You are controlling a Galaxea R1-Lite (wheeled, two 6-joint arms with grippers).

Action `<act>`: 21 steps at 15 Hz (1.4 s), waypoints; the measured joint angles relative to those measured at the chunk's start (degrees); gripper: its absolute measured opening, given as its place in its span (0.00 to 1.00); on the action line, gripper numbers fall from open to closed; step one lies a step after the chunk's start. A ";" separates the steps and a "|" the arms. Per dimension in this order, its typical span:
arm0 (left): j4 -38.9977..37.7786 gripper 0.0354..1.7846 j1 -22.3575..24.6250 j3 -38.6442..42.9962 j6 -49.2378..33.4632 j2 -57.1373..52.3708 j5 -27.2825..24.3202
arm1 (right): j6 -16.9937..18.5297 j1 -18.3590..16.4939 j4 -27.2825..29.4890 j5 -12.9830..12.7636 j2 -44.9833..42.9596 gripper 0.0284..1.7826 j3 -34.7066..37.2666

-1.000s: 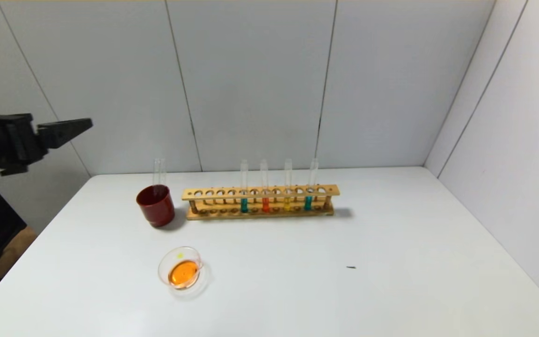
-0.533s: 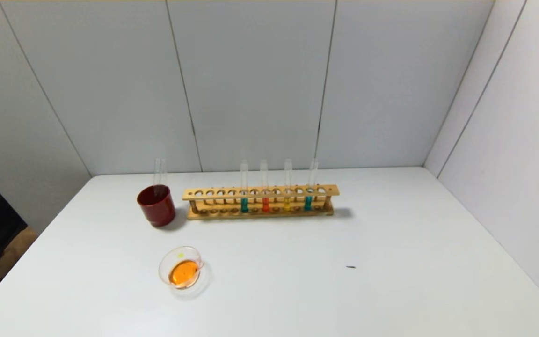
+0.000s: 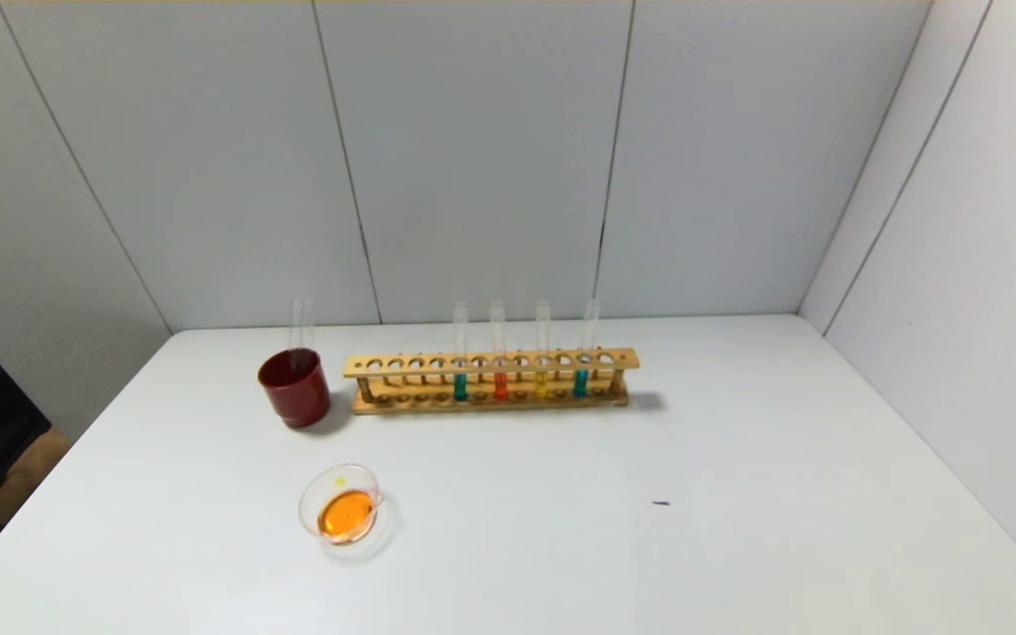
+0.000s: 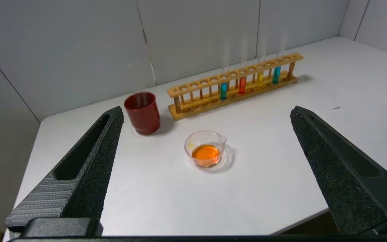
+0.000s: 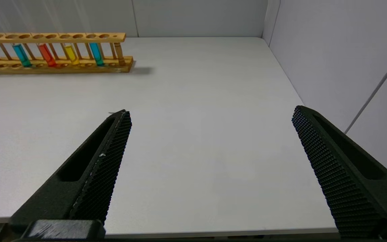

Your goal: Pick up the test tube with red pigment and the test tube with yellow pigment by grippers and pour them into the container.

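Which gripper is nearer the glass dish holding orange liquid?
Left. The left gripper, open, is pulled back off the table's left front edge with the container straight ahead of it. The right gripper, open, is off the right front edge; its view shows no dish.

My left gripper [image 4: 207, 112] hangs with fingers spread wide above the table's [image 4: 281, 141] near edge. Between them sits the container [image 4: 206, 153] holding orange liquid; red cup [image 4: 142, 108] and wooden rack [image 4: 233, 87] stand beyond.
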 joint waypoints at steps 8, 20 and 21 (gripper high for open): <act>-3.64 0.98 0.57 17.20 0.13 -10.28 13.03 | 0.00 0.00 0.00 0.00 0.00 0.98 0.00; 0.28 0.98 0.79 17.92 -5.36 -10.86 16.48 | -0.05 0.00 0.00 0.00 0.00 0.98 0.00; 0.20 0.98 0.90 17.92 -5.67 -10.86 16.52 | -0.02 0.00 0.00 -0.02 0.00 0.98 0.00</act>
